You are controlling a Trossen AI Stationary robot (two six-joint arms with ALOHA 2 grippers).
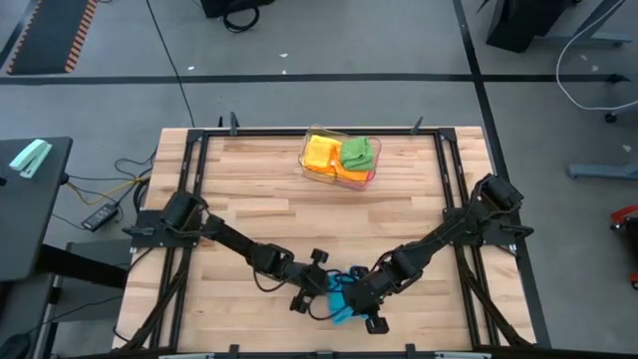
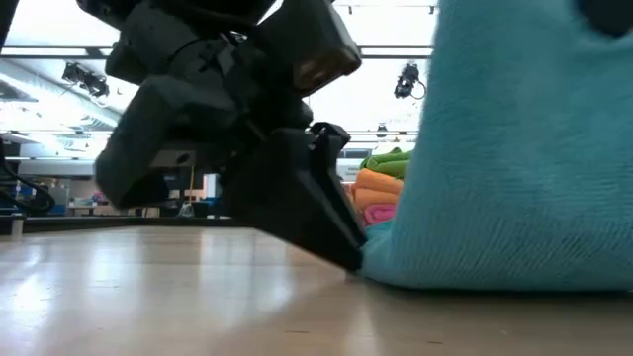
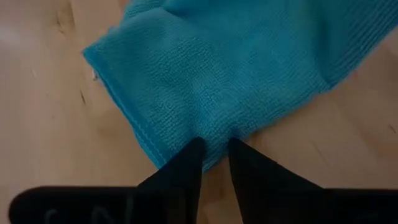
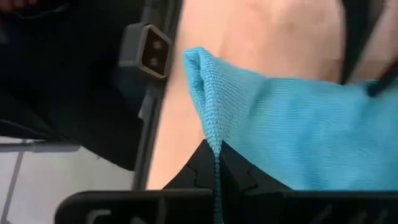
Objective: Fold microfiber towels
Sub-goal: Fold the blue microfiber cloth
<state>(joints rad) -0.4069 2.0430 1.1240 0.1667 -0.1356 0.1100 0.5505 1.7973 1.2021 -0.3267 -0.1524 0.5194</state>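
Only the right gripper pinches the blue towel (image 1: 342, 297) at the table's (image 1: 399, 209) near edge.
Left gripper (image 3: 214, 152) narrows on one edge; right gripper (image 4: 217, 155) clamps a corner. The arms hide most of it from above.

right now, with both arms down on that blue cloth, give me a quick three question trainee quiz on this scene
1. True or false: the right gripper is shut on an edge of the blue microfiber towel.
2. Multiple choice: the clear plastic tray of folded towels sits at (a) the table's far edge, (b) its near edge, (c) the floor.
3. Fill in: the left gripper has its fingers at the blue towel's ____.

Key: 1 true. 2 a. 3 edge, with a narrow gap between the fingers; a firm grip cannot be confirmed.
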